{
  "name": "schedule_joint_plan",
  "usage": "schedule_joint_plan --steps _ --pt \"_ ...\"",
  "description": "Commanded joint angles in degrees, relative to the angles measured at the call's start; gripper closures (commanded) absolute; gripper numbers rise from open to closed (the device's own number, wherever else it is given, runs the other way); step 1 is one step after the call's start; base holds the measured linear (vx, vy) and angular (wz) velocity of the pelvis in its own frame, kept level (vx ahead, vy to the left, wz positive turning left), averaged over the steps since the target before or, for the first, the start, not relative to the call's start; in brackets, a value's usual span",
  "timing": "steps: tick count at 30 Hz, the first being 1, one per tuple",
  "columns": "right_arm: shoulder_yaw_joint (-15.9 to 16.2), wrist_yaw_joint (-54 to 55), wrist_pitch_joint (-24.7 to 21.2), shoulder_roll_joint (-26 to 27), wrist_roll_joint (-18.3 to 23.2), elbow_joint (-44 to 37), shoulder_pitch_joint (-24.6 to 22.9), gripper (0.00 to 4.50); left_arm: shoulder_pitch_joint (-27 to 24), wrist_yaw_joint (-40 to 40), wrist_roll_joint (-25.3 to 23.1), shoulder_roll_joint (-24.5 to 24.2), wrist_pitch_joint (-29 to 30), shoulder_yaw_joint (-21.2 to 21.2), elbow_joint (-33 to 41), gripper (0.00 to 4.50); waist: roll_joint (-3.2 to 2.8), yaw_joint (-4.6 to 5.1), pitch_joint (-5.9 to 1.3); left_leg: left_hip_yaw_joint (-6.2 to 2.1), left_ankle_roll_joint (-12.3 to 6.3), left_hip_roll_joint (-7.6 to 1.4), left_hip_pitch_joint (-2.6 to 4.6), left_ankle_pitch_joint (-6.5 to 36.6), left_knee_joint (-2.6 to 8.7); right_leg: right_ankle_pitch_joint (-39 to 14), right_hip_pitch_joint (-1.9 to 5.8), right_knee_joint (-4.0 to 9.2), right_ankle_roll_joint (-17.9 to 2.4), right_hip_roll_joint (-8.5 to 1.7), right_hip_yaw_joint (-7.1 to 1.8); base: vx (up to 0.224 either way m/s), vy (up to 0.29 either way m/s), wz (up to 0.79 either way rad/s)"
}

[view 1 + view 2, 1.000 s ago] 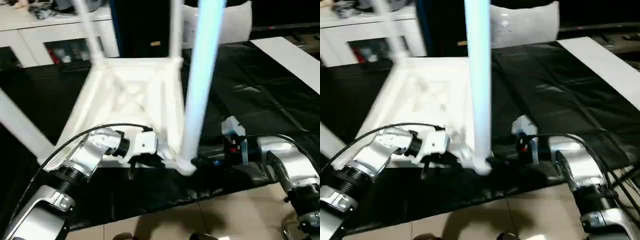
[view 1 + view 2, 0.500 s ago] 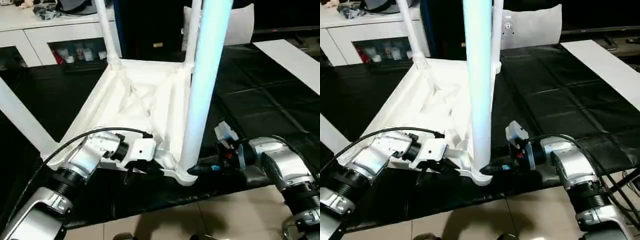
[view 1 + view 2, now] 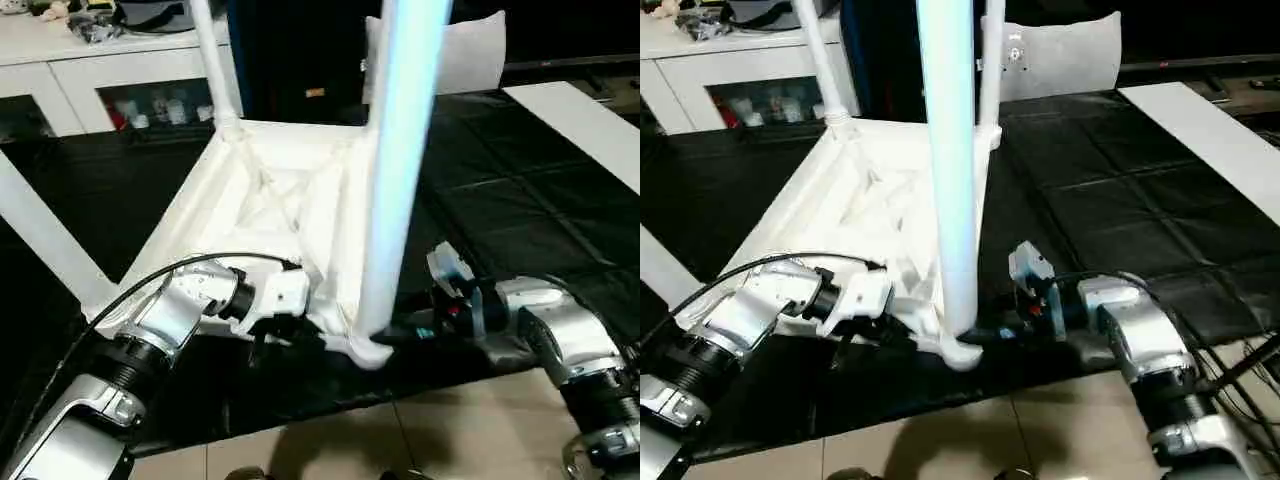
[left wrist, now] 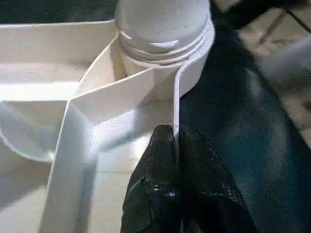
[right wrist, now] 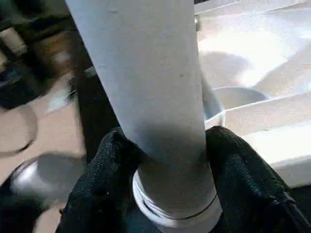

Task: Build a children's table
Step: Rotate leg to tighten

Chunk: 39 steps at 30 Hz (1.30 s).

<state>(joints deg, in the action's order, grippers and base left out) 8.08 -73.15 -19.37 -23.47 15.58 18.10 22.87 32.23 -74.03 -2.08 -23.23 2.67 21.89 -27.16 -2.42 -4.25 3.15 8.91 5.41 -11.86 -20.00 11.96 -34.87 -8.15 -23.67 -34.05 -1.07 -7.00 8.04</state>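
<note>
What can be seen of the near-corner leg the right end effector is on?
The leg is a long, smooth white tube, plastic-looking, standing upright in the round corner socket of the upturned table top. Ridged rings circle its base. The right end effector clasps it just above the socket, one black finger on either side.

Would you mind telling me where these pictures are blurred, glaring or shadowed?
Left eye view: the near leg is washed bluish-white, its edges soft. Left wrist view: bright glare on the table top ribs, floor beyond out of focus. Right wrist view: background blurred, the leg shaded grey between the right claw fingers.
</note>
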Motion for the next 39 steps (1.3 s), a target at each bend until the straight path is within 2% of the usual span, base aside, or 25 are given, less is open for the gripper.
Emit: schedule_joint_plan --steps 1,2,4,5,6,7,8,9,10,12,13,14,16,18,20,22,24,27,30,32,34,35,36,38,39 --pt "-1.9 12.6 -2.9 4.9 -0.7 0.3 1.3 2.51 0.2 4.0 1.6 5.0 4.0 0.5 4.7 4.5 0.53 0.33 -3.78 0.46 -1.61 -0.32 -0.65 11.7 4.24 -30.0 3.66 5.44 -5.1 -1.65 -2.32 0.0 0.0 0.0" --pt "-2.5 15.5 -3.6 6.4 -1.0 0.5 1.5 2.51 0.0 5.6 1.1 5.7 5.6 0.4 5.3 4.5 0.86 1.33 -3.75 0.32 -0.91 -0.09 -0.85 12.6 4.19 -32.1 3.8 5.81 -3.7 -1.56 -1.9 0.0 0.0 0.0" --pt "-3.2 20.6 -4.9 8.9 -1.7 0.9 2.0 2.52 -0.1 8.5 0.0 7.0 8.0 0.3 6.3 4.5 0.75 2.99 -3.8 -0.07 -1.16 0.03 -1.19 14.3 4.15 -33.2 3.98 6.25 -2.4 -1.46 -1.41 0.0 0.0 0.0" --pt "-3.5 22.4 -5.3 9.9 -1.9 1.1 2.3 2.52 -0.1 9.5 -0.4 7.5 9.0 0.1 6.6 4.5 0.54 3.63 -3.94 -0.21 -1.63 -0.05 -1.03 14.8 4.19 -32.4 3.98 6.49 -2.5 -1.51 -1.25 0.0 0.0 0.0" --pt "-3.6 23.3 -5.6 10.4 -2.0 1.2 2.4 2.52 -0.1 10.1 -0.5 7.8 9.5 0.1 6.8 4.5 0.54 3.63 -3.94 -0.21 -1.63 -0.05 -1.03 14.8 4.19 -32.4 3.98 6.49 -2.5 -1.51 -1.25 0.0 0.0 0.0" --pt "-4.1 26.3 -6.3 12.0 -2.4 1.4 2.9 2.52 -0.1 11.9 -1.0 8.7 11.5 -0.2 7.3 4.5 0.39 4.59 -4.01 -0.46 -2.03 -0.29 -1.44 14.5 4.39 -29.3 4.26 6.21 -3.9 -1.51 -1.33 0.0 0.0 0.0" --pt "-4.5 30.8 -6.5 14.1 -3.5 2.3 3.6 2.52 0.3 15.3 -2.1 10.2 13.7 -0.6 7.3 4.5 0.64 4.94 -3.99 -0.43 -2.01 -0.27 -1.34 14.5 4.35 -28.8 4.03 6.22 -4.3 -1.43 -1.41 0.0 0.0 0.0" --pt "-5.1 37.2 -6.1 17.0 -5.3 3.5 4.4 2.52 1.0 20.5 -3.9 12.4 16.3 -1.2 7.0 4.5 0.63 5.45 -3.93 -0.37 -1.9 -0.08 -1.19 14.4 4.17 -28.8 3.91 6.16 -4.9 -1.35 -1.38 0.0 0.0 0.0" --pt "-5.2 38.6 -6.0 17.6 -5.7 3.8 4.5 2.52 1.2 21.7 -4.3 12.8 16.9 -1.3 7.0 4.5 0.63 5.66 -3.91 -0.22 -1.92 0.24 -0.88 14.3 3.96 -30.4 3.71 6.6 -4.6 -1.32 -1.17 0.0 0.0 0.0" --pt "-5.7 41.4 -6.3 19.0 -6.3 4.3 4.7 2.52 1.5 23.8 -5.2 13.7 18.1 -1.4 6.8 4.5 0.62 5.75 -3.97 -0.19 -2.38 0.33 -0.91 13.8 3.87 -30.7 3.74 6.65 -4.5 -1.41 -1.21 0.0 0.0 0.0" --pt "-6.6 44.1 -5.5 20.6 -6.5 4.8 4.9 2.52 1.8 26.4 -6.3 15.0 19.4 -1.4 6.4 4.5 0.98 5.61 -4.09 -0.15 -3.14 0.16 -0.96 13.0 3.94 -29.2 3.8 6.45 -4.7 -1.4 -1.42 0.0 0.0 0.0" --pt "-6.9 45.0 -4.9 21.2 -6.5 4.9 5.0 2.52 2.0 27.5 -6.6 15.6 20.0 -1.5 6.2 4.5 0.81 5.6 -4.07 -0.14 -3.24 0.07 -0.99 12.6 4.03 -28.4 3.73 6.36 -5.1 -1.35 -1.55 0.0 0.0 0.0" --pt "-7.1 45.2 -3.9 21.6 -6.3 4.9 5.0 1.83 2.1 28.4 -6.7 16.0 20.3 -1.5 6.1 4.5 0.69 5.13 -4.3 -0.23 -3.7 -0.14 -1.14 11.0 4.15 -24.8 4.01 5.89 -6.1 -1.37 -1.75 0.0 0.0 0.0" --pt "-6.9 44.6 -2.4 21.4 -6.7 4.0 4.5 1.81 2.1 28.6 -6.8 16.2 20.7 -1.6 6.4 4.5 0.58 4.81 -4.41 -0.17 -4.25 -0.26 -1.16 9.8 4.16 -21.6 4.09 5.46 -7.4 -1.35 -2.0 0.0 0.0 0.0" --pt "-7.2 43.9 -1.8 21.0 -6.5 2.8 3.8 1.56 2.0 28.5 -7.1 15.9 20.7 -1.6 6.7 4.5 0.55 4.4 -4.61 -0.07 -4.68 -0.38 -1.06 8.1 4.08 -18.3 4.2 5.0 -8.8 -1.39 -2.25 0.0 0.0 0.0" --pt "-7.2 42.3 -1.1 19.5 -6.0 1.5 2.8 1.43 1.8 27.7 -7.1 14.9 19.8 -1.4 6.7 4.5 0.4 3.58 -4.8 -0.02 -5.5 -0.53 -1.1 5.0 3.98 -13.0 4.41 4.23 -10.6 -1.35 -2.49 0.0 0.0 0.0" --pt "-7.2 40.4 -0.1 18.0 -5.7 0.7 1.9 1.29 1.8 27.1 -7.0 14.2 18.8 -1.5 6.4 4.5 0.4 3.21 -4.82 0.06 -6.08 -0.52 -1.09 4.3 3.91 -10.9 4.48 4.0 -11.5 -1.36 -2.58 0.0 0.0 0.0" --pt "-7.1 36.2 0.7 15.0 -4.8 -0.4 0.5 0.99 1.9 25.8 -6.7 13.0 16.8 -1.5 5.6 4.5 0.39 2.63 -4.76 0.08 -6.43 -0.61 -0.94 4.6 3.98 -10.9 4.53 3.99 -11.7 -1.35 -2.63 0.0 0.0 0.0" --pt "-6.8 29.2 0.4 10.8 -3.2 -2.9 -1.2 0.81 1.9 23.5 -6.2 11.4 14.0 -1.3 4.7 4.5 0.34 1.93 -4.6 0.28 -6.21 -0.66 -0.6 6.8 4.03 -13.4 4.41 4.45 -10.9 -1.32 -2.69 0.0 0.0 0.0" --pt "-6.6 25.4 0.4 8.4 -2.2 -3.9 -1.9 0.48 1.7 21.5 -5.6 10.5 12.4 -1.1 4.4 4.5 0.43 1.62 -4.55 0.22 -6.07 -0.58 -0.79 7.3 4.14 -14.6 4.57 4.56 -10.3 -1.33 -2.61 0.0 0.0 0.0" --pt "-6.6 21.3 0.5 5.6 -1.3 -4.5 -2.2 0.36 1.4 18.2 -4.5 9.2 9.1 -0.7 4.2 4.5 0.34 1.39 -4.44 0.18 -5.76 -0.64 -0.77 8.3 4.19 -16.6 4.46 4.77 -9.8 -1.42 -2.57 0.0 0.0 0.0" --pt "-6.5 18.3 0.6 3.1 -1.1 -4.2 -1.8 0.36 1.2 14.7 -3.3 8.0 7.1 -0.3 4.2 4.5 0.6 1.41 -4.47 0.2 -5.86 -0.57 -0.76 8.7 4.19 -17.4 4.49 5.01 -9.5 -1.37 -2.48 0.0 0.0 0.0" --pt "-6.5 17.7 0.6 2.5 -1.1 -4.1 -1.7 0.13 1.2 14.1 -3.1 7.8 6.8 -0.2 4.2 4.5 0.63 1.27 -4.5 0.2 -5.74 -0.67 -0.67 8.6 4.18 -17.4 4.43 4.83 -9.5 -1.37 -2.61 0.0 0.0 0.0" --pt "-6.5 14.6 0.1 -0.1 -0.6 -3.6 -0.9 0.05 1.2 11.2 -2.7 6.4 4.5 0.5 3.8 4.5 0.57 1.08 -4.46 0.21 -5.63 -0.77 -0.63 8.3 4.18 -17.5 4.34 4.8 -9.6 -1.44 -2.66 0.0 0.0 0.0" --pt "-6.1 11.5 -1.2 -1.9 0.5 -3.7 -0.6 0.05 1.4 9.3 -2.4 5.7 3.3 0.9 3.3 4.5 0.81 0.83 -4.41 0.33 -5.69 -0.76 -0.46 8.5 4.17 -17.9 4.21 4.77 -9.8 -1.33 -2.65 0.0 0.0 0.0"
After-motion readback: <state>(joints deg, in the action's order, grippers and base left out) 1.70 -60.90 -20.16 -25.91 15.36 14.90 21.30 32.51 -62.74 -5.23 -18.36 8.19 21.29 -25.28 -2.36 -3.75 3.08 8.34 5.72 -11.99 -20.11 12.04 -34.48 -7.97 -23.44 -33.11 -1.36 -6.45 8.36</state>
